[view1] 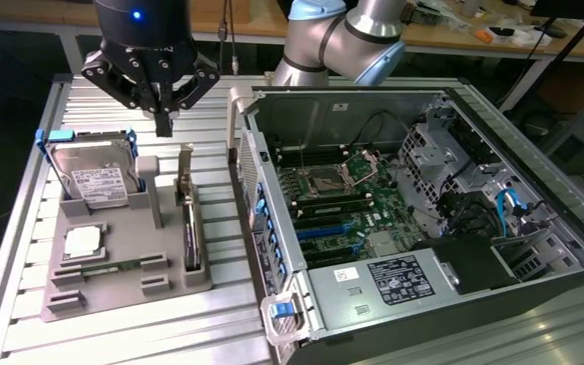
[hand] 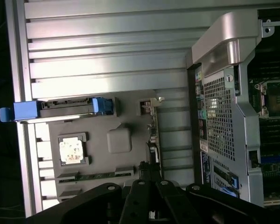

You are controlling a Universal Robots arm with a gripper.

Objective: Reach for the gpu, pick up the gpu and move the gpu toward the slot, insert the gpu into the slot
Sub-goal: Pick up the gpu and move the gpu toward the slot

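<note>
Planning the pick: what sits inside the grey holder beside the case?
A hard drive, a processor chip, a memory stick and the gpu, standing on edge. The gpu's lower edge is hidden in the grey holder.

The table (view1: pixel 119 334) is formed of ribbed, brushed metal; the holder (view1: pixel 109 298) is moulded in matt grey plastic.

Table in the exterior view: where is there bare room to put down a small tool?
Free: the table slats in front of the grey holder, at the exterior view's lower edge. Also the slats behind the hard drive, though the gripper hangs above them. Crowded: the narrow gap between the gpu and the computer case.
</note>
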